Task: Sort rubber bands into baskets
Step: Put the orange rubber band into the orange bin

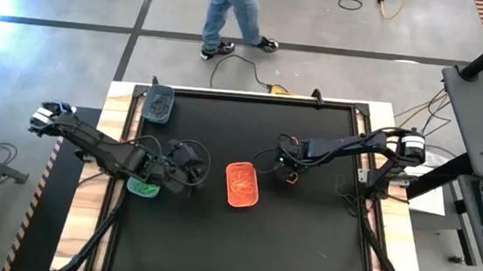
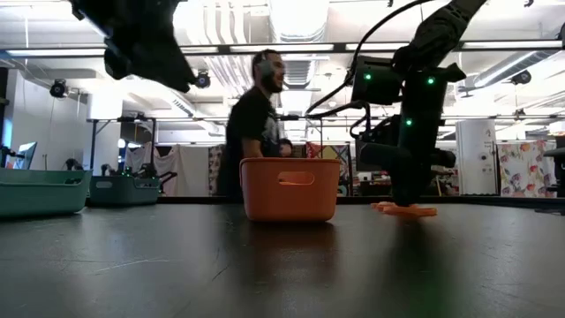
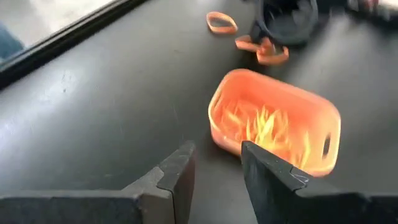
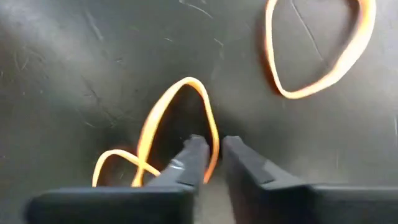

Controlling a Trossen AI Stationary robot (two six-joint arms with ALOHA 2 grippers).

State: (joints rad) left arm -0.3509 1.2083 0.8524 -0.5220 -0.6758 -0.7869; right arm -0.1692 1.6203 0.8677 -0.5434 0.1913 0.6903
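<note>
Rubber bands (image 4: 180, 124): orange ones mostly in the orange basket (image 1: 241, 185), two-three still loose on the black mat (image 1: 302, 246) beside it. Right gripper (image 4: 210, 144) is down on one, jaws nearly closed on its strand. Left gripper (image 3: 214, 163) hovers half-open, empty (over the teal basket (image 1: 142, 186)). Person walking behind the table.

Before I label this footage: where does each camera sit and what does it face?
High: overhead, looking down on the table and both arms.
Low: tabletop level, facing the orange basket and the room.
Left wrist: past the left gripper toward that basket.
Right wrist: past the right gripper, pinching an orange rubber band on the mat.
Shared: the orange basket shows in high, low and left wrist.
</note>
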